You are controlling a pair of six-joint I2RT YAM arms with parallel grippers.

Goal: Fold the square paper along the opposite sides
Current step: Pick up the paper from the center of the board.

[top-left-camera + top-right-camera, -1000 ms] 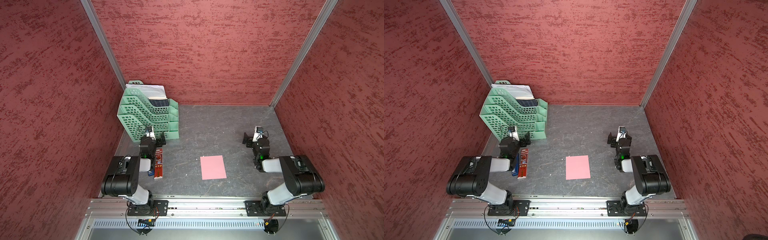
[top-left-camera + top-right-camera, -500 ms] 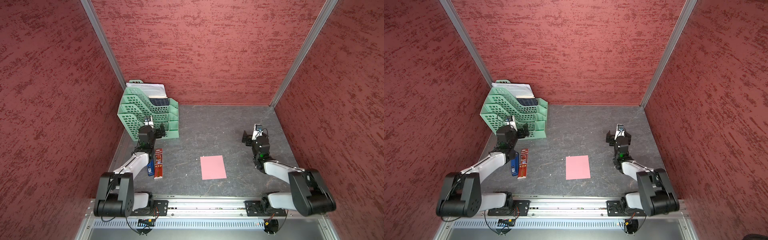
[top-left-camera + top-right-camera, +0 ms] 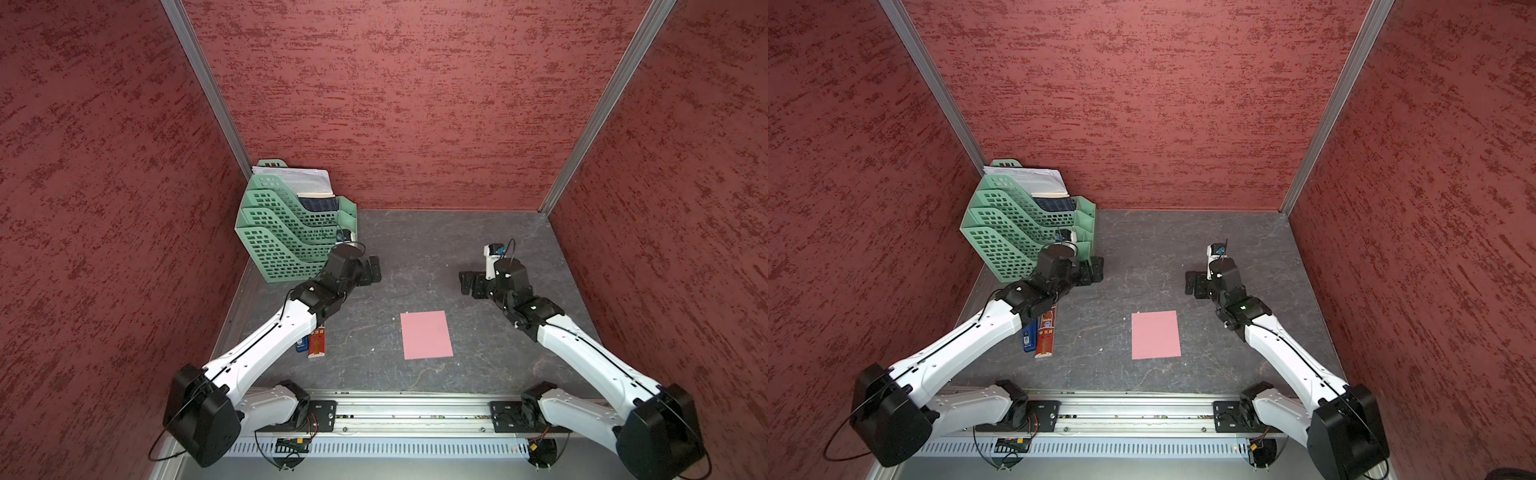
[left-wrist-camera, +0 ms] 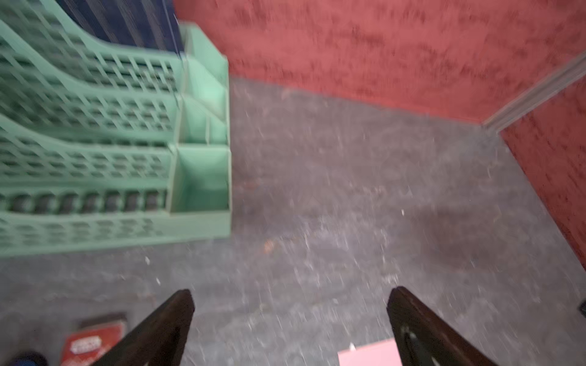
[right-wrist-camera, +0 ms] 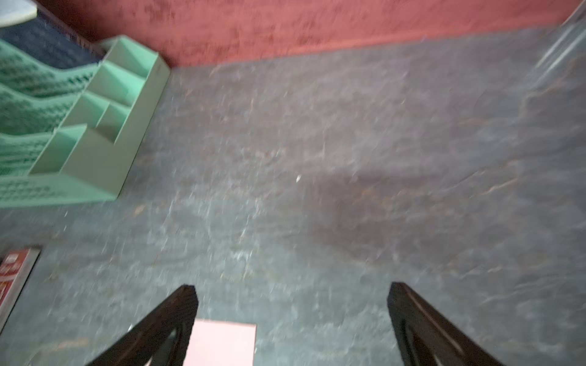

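Enclosure: red textured walls around a dark grey tabletop (image 3: pixel 419 249).
Far left corner: green tray rack (image 3: pixel 278 237) holding white printed papers (image 3: pixel 297 178).
Left side: red narrow box (image 3: pixel 317 344) with a small blue item (image 3: pixel 301 344) just beside it, both partly under the left arm.
Left gripper (image 3: pixel 371 270): jaws spread wide, nothing between them, just beside the rack's front corner.
Square paper (image 3: pixel 426 335): flat and unfolded, front middle of the tabletop, between the arms, touched by neither.
Right gripper (image 3: pixel 467 284): jaws wide apart, empty, beyond the paper's far right corner.
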